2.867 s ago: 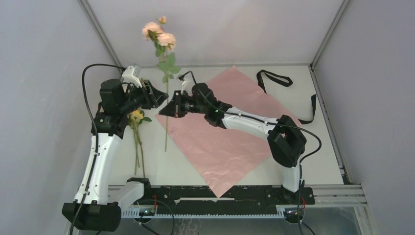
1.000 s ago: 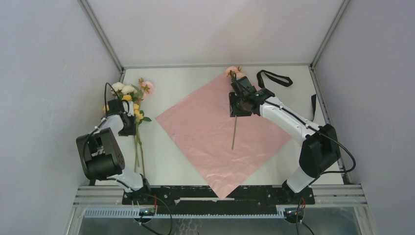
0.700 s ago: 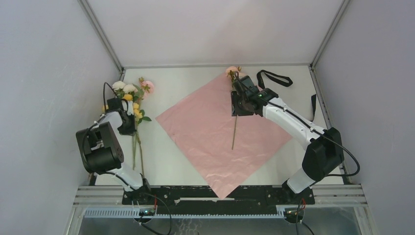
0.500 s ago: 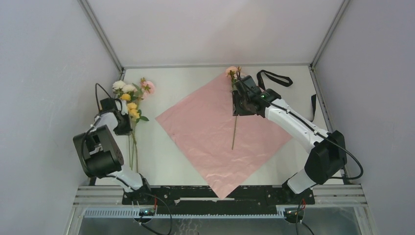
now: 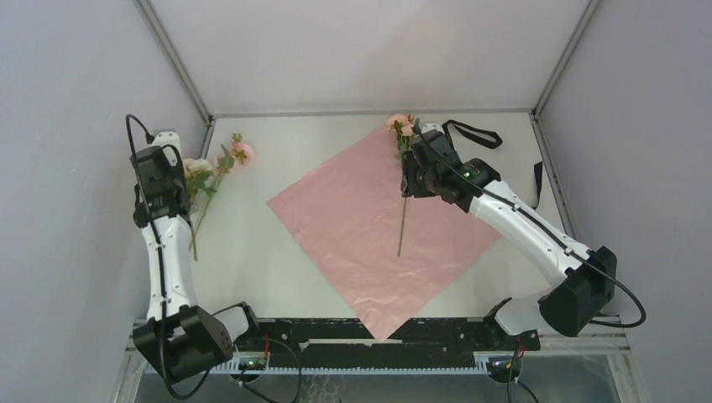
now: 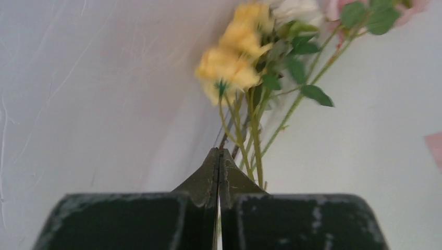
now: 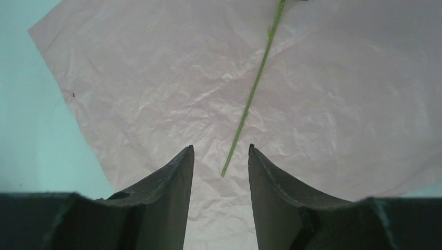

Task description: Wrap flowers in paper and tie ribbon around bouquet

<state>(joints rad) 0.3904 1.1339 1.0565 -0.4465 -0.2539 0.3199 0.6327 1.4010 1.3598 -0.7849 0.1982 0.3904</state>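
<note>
The paper (image 5: 353, 227) lies flat on the table, pink face up. One of the flowers (image 5: 402, 220) lies on it, pink bloom at the far corner, its thin stem (image 7: 255, 88) pointing toward me. My right gripper (image 5: 408, 183) hovers open above that stem, whose near end shows between the fingers (image 7: 220, 148) without touching them. My left gripper (image 5: 180, 183) is raised at the far left, shut on the stems of the other flowers (image 5: 210, 164). Their yellow and cream blooms (image 6: 234, 52) fan out past the closed tips (image 6: 219, 151). The black ribbon (image 5: 470, 132) lies at the far right.
The ribbon runs on along the right table edge (image 5: 537, 180). The grey left wall (image 5: 84, 168) is close beside the left arm, and a metal corner post (image 5: 180, 67) rises behind it. The black base rail (image 5: 378, 332) runs along the near edge.
The left gripper closed on the flower stems and lifted the bunch up and left off the table. The right arm drew slightly back from the stem on the paper, now open.
</note>
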